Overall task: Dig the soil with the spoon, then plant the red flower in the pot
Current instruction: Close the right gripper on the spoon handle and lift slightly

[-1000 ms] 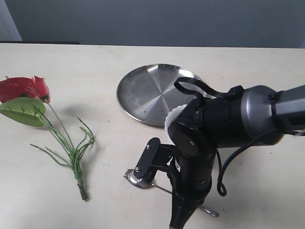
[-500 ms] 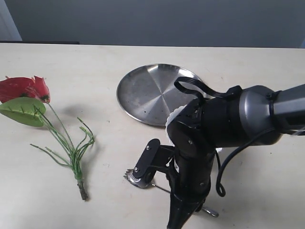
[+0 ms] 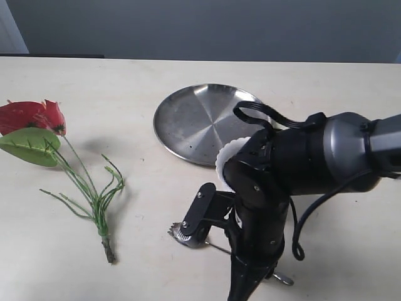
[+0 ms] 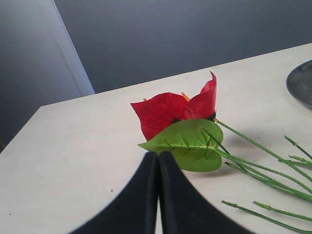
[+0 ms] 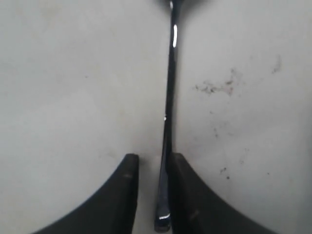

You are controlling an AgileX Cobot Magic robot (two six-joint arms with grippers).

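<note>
Nothing of the task looks done: the flower [image 3: 37, 135] lies flat on the table [image 3: 94, 81], just beyond the tips of the left gripper [image 4: 157, 157], whose fingers are pressed together on nothing. Further right, the right gripper [image 5: 149, 163] is down at the spoon [image 3: 188, 233], its fingers a narrow gap apart with the handle lying between them, one finger seeming to touch it; no firm grip shows. The pot [image 3: 227, 157] peeks out behind that arm, its soil hidden, so grasping, digging and planting remain.

Right claw [image 5: 150, 187] low over table, narrowly parted, left claw [image 4: 157, 195] closed
</note>
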